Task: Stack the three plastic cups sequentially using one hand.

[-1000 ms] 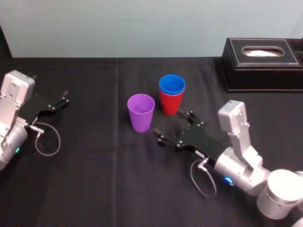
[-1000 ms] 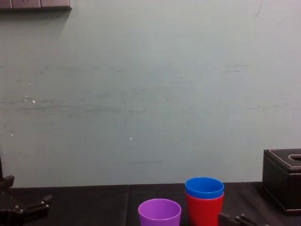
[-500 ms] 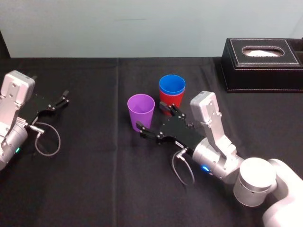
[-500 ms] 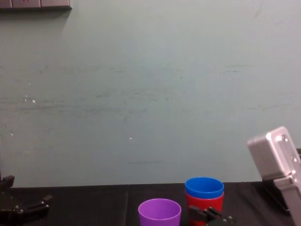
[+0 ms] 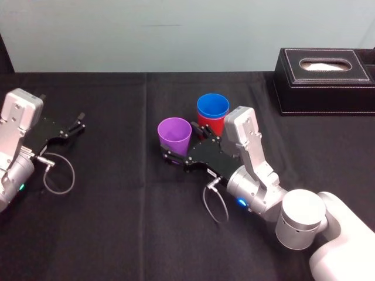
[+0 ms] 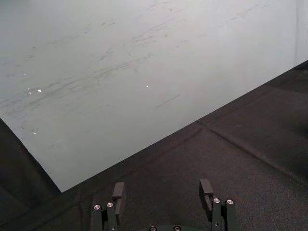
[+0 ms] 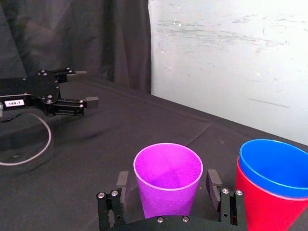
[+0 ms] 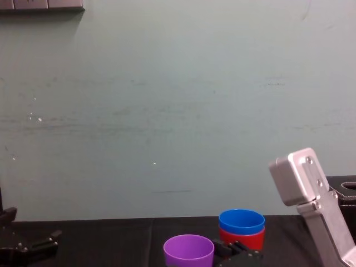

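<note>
The purple cup (image 5: 174,136) stands upright on the black cloth, left of the blue cup (image 5: 212,107), which is nested in the red cup (image 5: 204,124). My right gripper (image 5: 183,146) is open. In the right wrist view its fingers (image 7: 212,179) flank the purple cup (image 7: 167,175) low on both sides, with small gaps showing. The blue cup (image 7: 275,167) in the red one (image 7: 262,204) stands just outside one finger. In the chest view the purple cup (image 8: 188,251) sits left of the blue-on-red pair (image 8: 241,221). My left gripper (image 5: 73,126) rests open at the far left.
A black tissue box (image 5: 325,79) with white stitching stands at the back right. The black cloth (image 5: 117,222) covers the table, and a pale wall runs behind it. A loose cable loop (image 5: 55,172) lies by my left wrist.
My right gripper has moved left and forward from in front of the red cup. Its open fingers now straddle the purple cup. The cups and left arm have not moved.
</note>
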`<state>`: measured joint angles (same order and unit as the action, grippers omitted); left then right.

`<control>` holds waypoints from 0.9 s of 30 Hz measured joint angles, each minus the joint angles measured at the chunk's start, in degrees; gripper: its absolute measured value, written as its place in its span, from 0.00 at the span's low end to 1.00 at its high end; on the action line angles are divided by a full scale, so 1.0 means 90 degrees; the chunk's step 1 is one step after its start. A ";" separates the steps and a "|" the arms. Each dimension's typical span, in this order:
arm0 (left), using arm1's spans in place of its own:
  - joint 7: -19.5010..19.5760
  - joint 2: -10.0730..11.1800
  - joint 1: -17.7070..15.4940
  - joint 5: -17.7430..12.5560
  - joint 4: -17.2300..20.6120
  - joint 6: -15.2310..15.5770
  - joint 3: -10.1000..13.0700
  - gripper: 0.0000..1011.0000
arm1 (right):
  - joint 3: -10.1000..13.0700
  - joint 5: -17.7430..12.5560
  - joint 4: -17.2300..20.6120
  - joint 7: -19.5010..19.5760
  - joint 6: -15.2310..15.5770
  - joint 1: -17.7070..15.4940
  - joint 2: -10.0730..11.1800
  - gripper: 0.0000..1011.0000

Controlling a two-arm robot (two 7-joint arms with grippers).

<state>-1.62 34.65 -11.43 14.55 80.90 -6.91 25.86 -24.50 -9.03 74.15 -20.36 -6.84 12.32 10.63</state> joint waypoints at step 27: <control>0.0000 0.0000 0.0000 0.0000 0.0000 0.0000 0.0000 0.99 | -0.0012 0.0076 -0.0425 -0.0014 -0.0163 0.0249 -0.0265 0.99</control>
<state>-1.62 34.65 -11.43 14.55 80.90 -6.91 25.86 -24.60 -8.35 70.33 -20.49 -8.31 14.56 8.24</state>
